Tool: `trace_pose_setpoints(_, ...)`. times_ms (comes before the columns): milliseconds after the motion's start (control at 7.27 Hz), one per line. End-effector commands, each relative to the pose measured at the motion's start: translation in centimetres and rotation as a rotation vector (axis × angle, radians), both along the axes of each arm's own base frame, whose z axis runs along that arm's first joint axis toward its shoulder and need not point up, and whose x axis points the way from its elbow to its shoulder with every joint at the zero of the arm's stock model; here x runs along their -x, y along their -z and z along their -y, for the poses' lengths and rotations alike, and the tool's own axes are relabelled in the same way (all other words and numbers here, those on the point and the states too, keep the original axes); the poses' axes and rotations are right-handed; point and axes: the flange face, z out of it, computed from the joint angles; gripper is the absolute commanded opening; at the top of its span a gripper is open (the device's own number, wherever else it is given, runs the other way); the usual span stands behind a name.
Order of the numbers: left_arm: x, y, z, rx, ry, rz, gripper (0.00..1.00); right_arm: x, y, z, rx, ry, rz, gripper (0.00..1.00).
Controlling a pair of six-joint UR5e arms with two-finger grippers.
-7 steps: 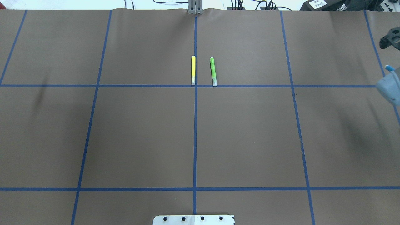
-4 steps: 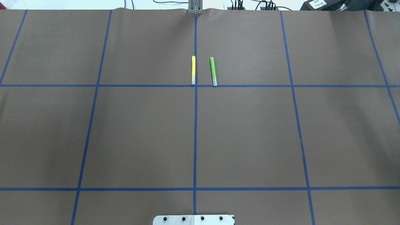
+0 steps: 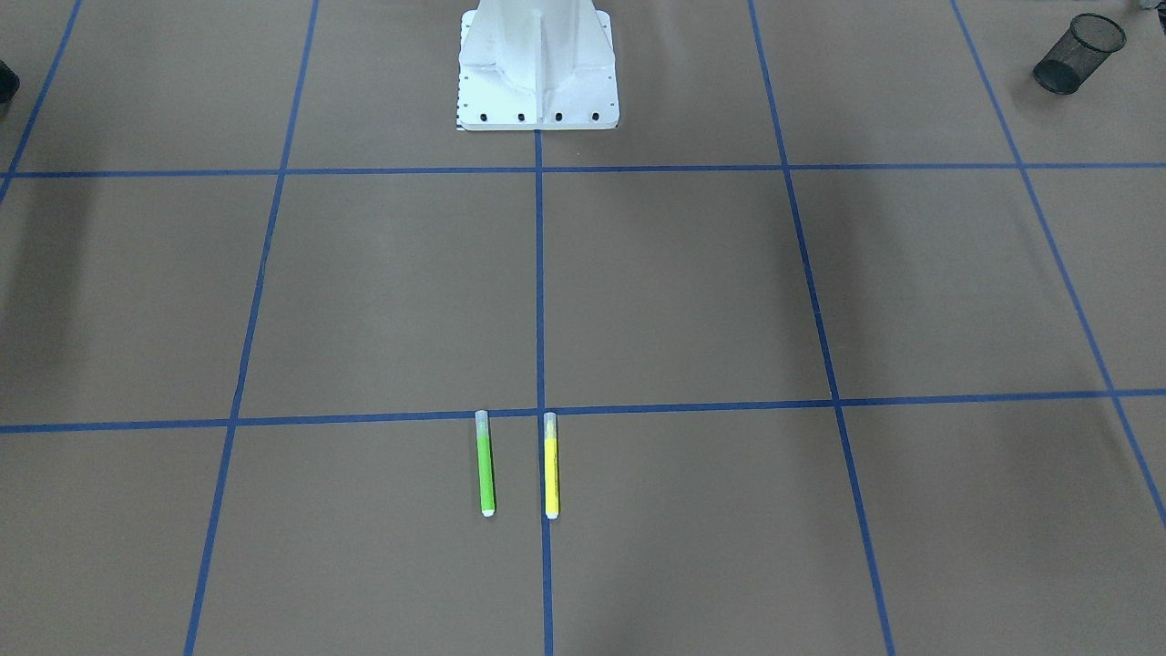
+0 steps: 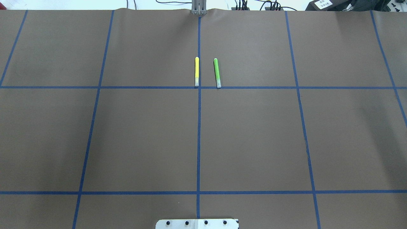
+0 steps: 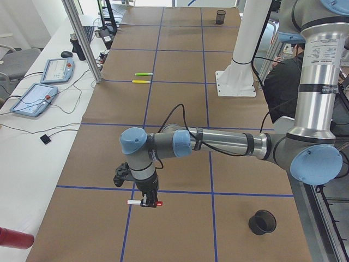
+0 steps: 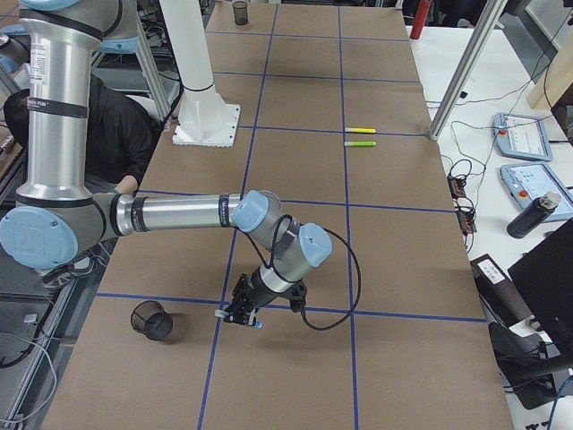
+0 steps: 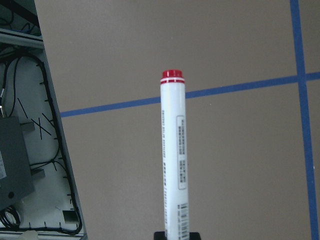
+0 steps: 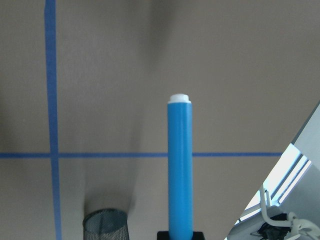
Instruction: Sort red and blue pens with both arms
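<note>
The left gripper [image 5: 145, 201] is clamped on the red-capped marker [image 7: 173, 160], held level over a blue tape line [image 5: 185, 191] in the lower left of the exterior left view. The right gripper [image 6: 240, 315] is clamped on the blue highlighter [image 8: 180, 170], right of a black mesh cup [image 6: 152, 321] in the lower left of the exterior right view. The green highlighter [image 4: 217, 72] and yellow highlighter [image 4: 196, 71] lie parallel and apart at upper centre of the overhead view.

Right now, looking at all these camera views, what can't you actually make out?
Left wrist view: the red marker is cut off by the bottom edge; its print is too small to read.
Right wrist view: the blue highlighter is cut off likewise; the mesh cup is partly out of frame.
Overhead and front-facing views: the left arm and right arm fall outside both frames.
</note>
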Motion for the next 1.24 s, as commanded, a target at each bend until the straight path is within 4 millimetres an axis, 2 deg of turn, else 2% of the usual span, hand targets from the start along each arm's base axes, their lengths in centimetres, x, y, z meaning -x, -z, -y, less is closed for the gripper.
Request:
trace_pose_setpoints(0, -0.1, 4.2, -1.9, -0.007, -0.001, -0.002, 0.00, -0.4, 0.6, -3.4, 0.243, -0.028, 0.044, 0.00)
trace_pose_setpoints(138, -0.1, 6.6, -2.5, -0.010, -0.001, -0.001, 0.00, -0.3, 0.7, -4.5, 0.320, -0.042, 0.051, 0.00)
trace_pose_setpoints(275, -0.1, 8.2, -3.0, -0.017, -0.003, 0.000, 0.00, -0.3, 1.6, -5.8, 0.388, -0.042, 0.079, 0.00)
trace_pose_setpoints(413, -0.1, 9.2, -3.2, -0.031, -0.001, -0.001, 0.00, -0.6, 1.7, -7.7, 0.453, -0.044, 0.113, 0.00)
trace_pose_setpoints(550, -0.2, 10.2, -3.4, -0.038, -0.001, -0.001, 0.00, -0.6, 0.0, -10.9, 0.514, -0.074, 0.129, 0.00)
trace_pose_setpoints(688, -0.2, 11.4, -3.8, -0.048, -0.001, 0.001, 0.00, -0.2, -1.2, -13.2, 0.557, -0.121, 0.151, 0.00)
trace_pose_setpoints(963, -0.2, 11.8, -4.0, -0.046, -0.002, -0.001, 0.00, -0.1, -4.0, -15.4, 0.626, -0.143, 0.152, 0.00)
trace_pose_setpoints(1101, -0.2, 12.1, -4.0, -0.051, -0.001, 0.000, 0.00, 0.0, -6.3, -16.0, 0.626, -0.151, 0.155, 0.00)
